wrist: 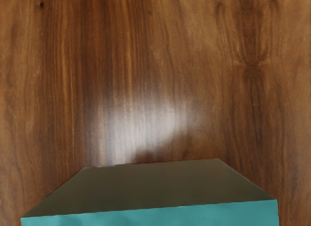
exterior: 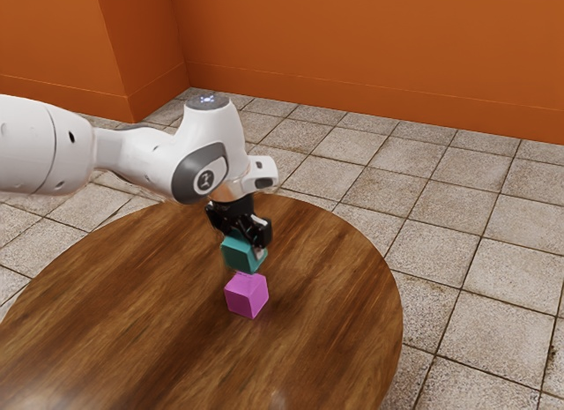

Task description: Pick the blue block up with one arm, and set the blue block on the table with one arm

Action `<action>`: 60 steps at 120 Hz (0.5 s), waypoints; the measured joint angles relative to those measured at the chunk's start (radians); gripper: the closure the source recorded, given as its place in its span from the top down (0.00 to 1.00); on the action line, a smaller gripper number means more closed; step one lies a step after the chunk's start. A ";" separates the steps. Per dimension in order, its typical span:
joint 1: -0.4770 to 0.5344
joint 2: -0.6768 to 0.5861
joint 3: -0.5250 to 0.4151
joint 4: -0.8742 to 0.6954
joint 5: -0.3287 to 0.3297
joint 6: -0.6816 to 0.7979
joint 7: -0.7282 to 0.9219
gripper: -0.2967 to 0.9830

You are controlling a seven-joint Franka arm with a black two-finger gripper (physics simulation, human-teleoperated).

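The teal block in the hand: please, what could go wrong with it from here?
The hand holds the teal block close to the magenta block in the exterior view, so a careless move might knock or push the magenta one. Also, I cannot tell how far the teal block's underside is from the table: opening too early may let it drop and tip.

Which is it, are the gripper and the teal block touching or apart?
Touching. The exterior view shows the gripper closed on the teal block, one jaw lying against its side.
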 joint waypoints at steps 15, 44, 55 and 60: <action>0.098 0.203 -0.042 0.317 0.011 -0.031 -0.002 0.53; 0.175 0.391 -0.106 0.460 -0.018 -0.074 -0.005 0.54; 0.175 0.394 -0.107 0.461 -0.029 -0.081 -0.004 0.62; 0.174 0.394 -0.107 0.461 -0.031 -0.082 -0.004 0.64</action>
